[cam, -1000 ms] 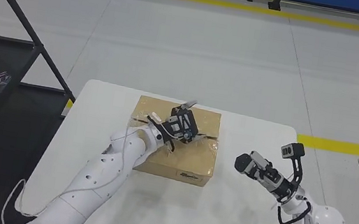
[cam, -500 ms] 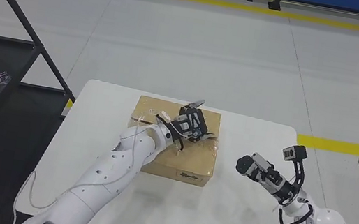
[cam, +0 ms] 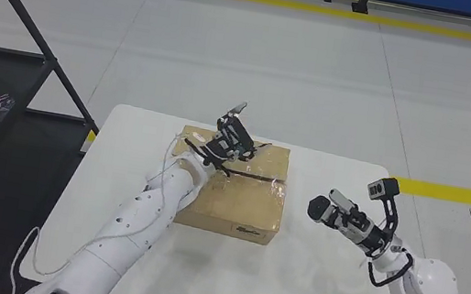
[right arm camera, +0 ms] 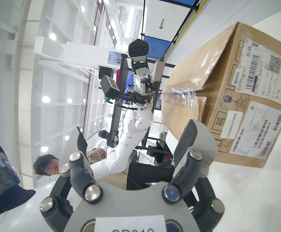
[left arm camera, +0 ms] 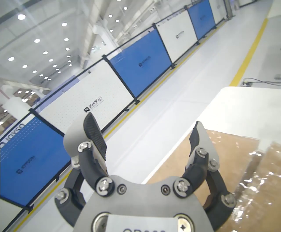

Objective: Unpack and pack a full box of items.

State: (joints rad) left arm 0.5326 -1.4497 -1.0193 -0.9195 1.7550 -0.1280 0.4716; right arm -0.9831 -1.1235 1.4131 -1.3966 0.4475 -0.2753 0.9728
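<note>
The taped box (cam: 240, 205) sat on the worktop (cam: 309, 270), left claw (left arm camera: 145, 131) and right claw (right arm camera: 136, 134) spread empty; likely stiff with slick tape (right arm camera: 182, 93), best held by a flap (right arm camera: 197, 66) edge.

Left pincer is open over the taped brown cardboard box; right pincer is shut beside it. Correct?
No: the right pincer is open, not shut; the right wrist view shows it. The left pincer is open over the taped brown cardboard box.
</note>
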